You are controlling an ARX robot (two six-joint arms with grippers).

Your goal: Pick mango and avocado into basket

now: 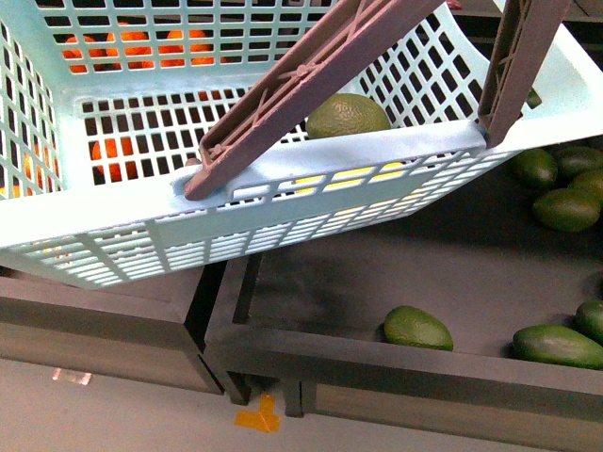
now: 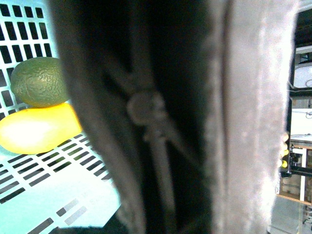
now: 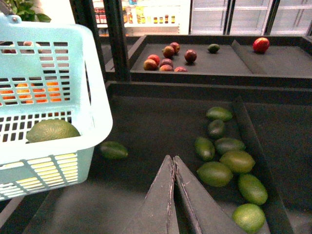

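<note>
The turquoise basket (image 1: 283,179) hangs tilted above the dark display bins, filling the front view. My left gripper is shut on the basket's grey-brown handle (image 2: 243,122), which blocks most of the left wrist view; its own fingers do not show. Inside the basket an avocado (image 2: 39,82) rests against the yellow mango (image 2: 36,127). The same avocado (image 1: 347,116) shows over the rim, and the mango (image 1: 349,177) glows yellow through the slots. My right gripper (image 3: 173,158) is shut and empty, over the bin to the right of the basket (image 3: 92,117).
Loose avocados (image 3: 226,161) lie in the dark bin (image 3: 146,131) under my right gripper, one (image 3: 113,149) close to the basket. Oranges (image 1: 118,155) show through the basket's slots. Red apples (image 3: 165,58) sit in a farther bin. A divider (image 3: 253,146) runs along the avocado pile.
</note>
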